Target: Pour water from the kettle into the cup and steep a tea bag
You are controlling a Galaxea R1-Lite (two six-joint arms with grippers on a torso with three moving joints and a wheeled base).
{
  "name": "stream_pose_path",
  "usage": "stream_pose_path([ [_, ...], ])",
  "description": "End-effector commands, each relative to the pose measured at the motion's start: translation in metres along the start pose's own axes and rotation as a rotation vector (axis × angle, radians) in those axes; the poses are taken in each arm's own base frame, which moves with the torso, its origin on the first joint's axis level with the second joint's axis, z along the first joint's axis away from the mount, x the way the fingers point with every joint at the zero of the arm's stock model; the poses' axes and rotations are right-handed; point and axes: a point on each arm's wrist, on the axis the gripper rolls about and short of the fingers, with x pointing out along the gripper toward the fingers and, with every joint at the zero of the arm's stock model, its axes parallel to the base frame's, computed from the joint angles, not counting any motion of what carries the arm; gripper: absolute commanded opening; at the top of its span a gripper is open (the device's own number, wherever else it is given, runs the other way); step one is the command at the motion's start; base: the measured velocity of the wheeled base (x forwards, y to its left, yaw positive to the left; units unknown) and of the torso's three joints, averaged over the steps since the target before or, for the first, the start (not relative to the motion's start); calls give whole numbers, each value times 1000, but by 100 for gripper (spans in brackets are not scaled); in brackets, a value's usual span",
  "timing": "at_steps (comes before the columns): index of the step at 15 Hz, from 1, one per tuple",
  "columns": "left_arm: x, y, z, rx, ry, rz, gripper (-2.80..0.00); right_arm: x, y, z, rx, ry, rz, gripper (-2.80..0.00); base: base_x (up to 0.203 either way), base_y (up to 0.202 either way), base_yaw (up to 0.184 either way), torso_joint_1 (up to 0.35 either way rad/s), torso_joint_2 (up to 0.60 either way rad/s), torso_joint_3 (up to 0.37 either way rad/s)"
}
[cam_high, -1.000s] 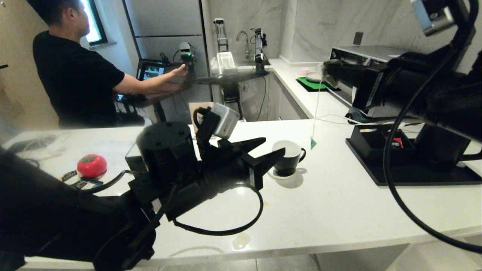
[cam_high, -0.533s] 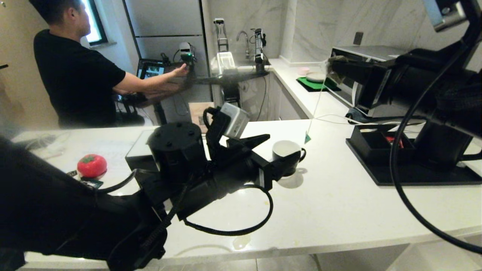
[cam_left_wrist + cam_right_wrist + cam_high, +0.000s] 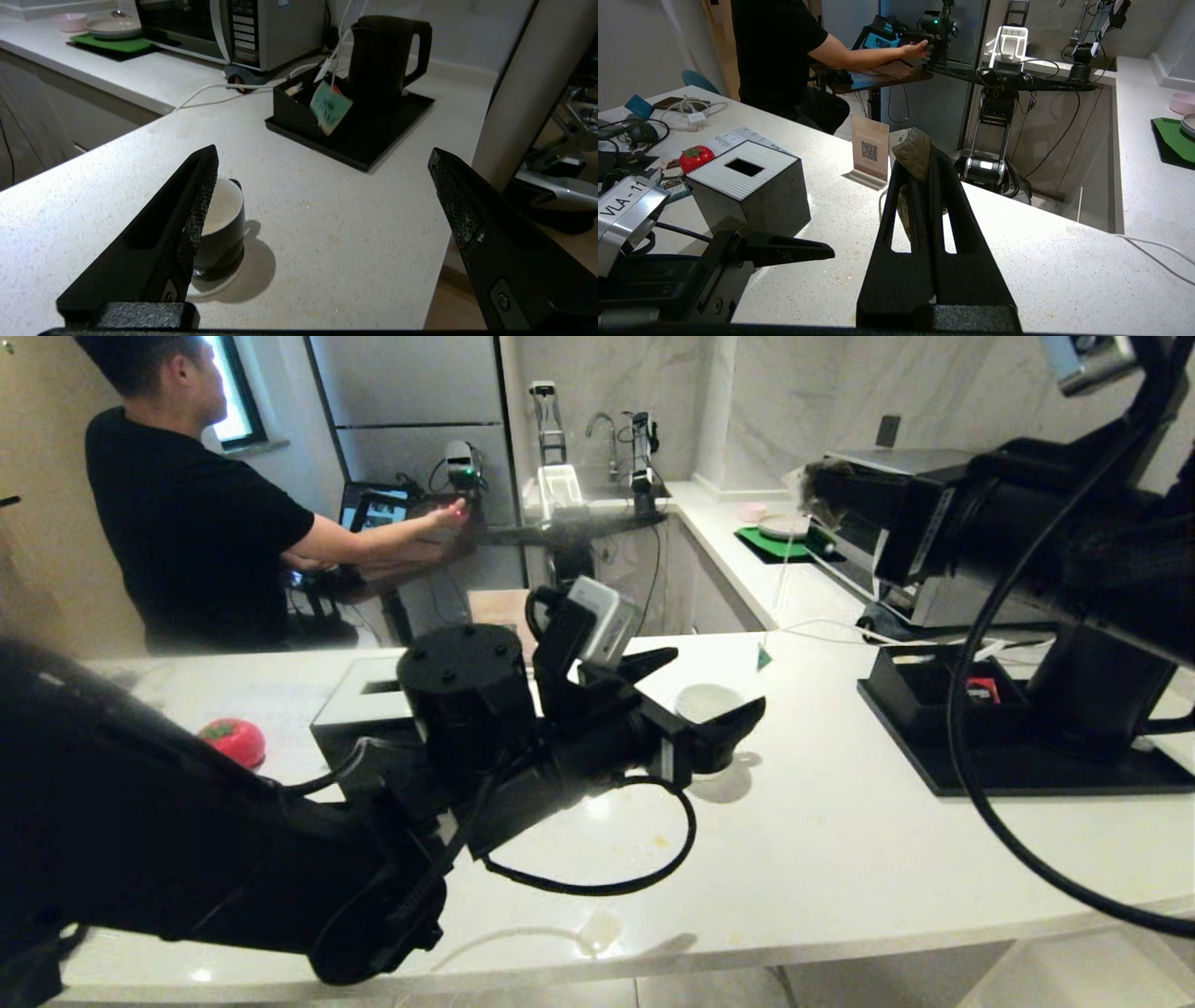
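Observation:
The cup (image 3: pixel 706 702), black with a white inside, stands on a white coaster (image 3: pixel 212 289) mid-counter. My left gripper (image 3: pixel 702 689) is open wide above cup height; in the left wrist view the cup (image 3: pixel 224 224) sits just beyond one finger (image 3: pixel 194 214), outside the gap of the left gripper (image 3: pixel 322 151). My right gripper (image 3: pixel 930 161) is shut on the tea bag (image 3: pixel 911 148), held high at the right (image 3: pixel 820 490). Its string hangs down to a green tag (image 3: pixel 764 658) above the counter behind the cup. The kettle (image 3: pixel 380 56) stands on a black tray (image 3: pixel 373 140).
A white-topped tissue box (image 3: pixel 747 186) stands left of my left arm, with a red tomato-shaped object (image 3: pixel 233 739) beyond it. A QR sign (image 3: pixel 870 149) stands at the counter's far edge. A microwave (image 3: pixel 261 28) is behind the tray. A person (image 3: pixel 187 513) works at the back left.
My left gripper has opened wider and moved forward to the cup, its finger now covering most of it. The tea bag tag has risen slightly and swung back.

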Motion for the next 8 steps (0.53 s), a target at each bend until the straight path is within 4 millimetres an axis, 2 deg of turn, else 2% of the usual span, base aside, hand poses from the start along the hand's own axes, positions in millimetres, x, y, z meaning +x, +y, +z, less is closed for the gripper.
stream_pose_path([
  [1,6,1,-1,1,-12,-2,0,5,0,-1,0,0,3,-280,0,0,0,0,0,0],
  [8,12,2,-4,3,-10,0,0,12,1,-8,-46,13,4,-280,0,0,0,0,0,0],
])
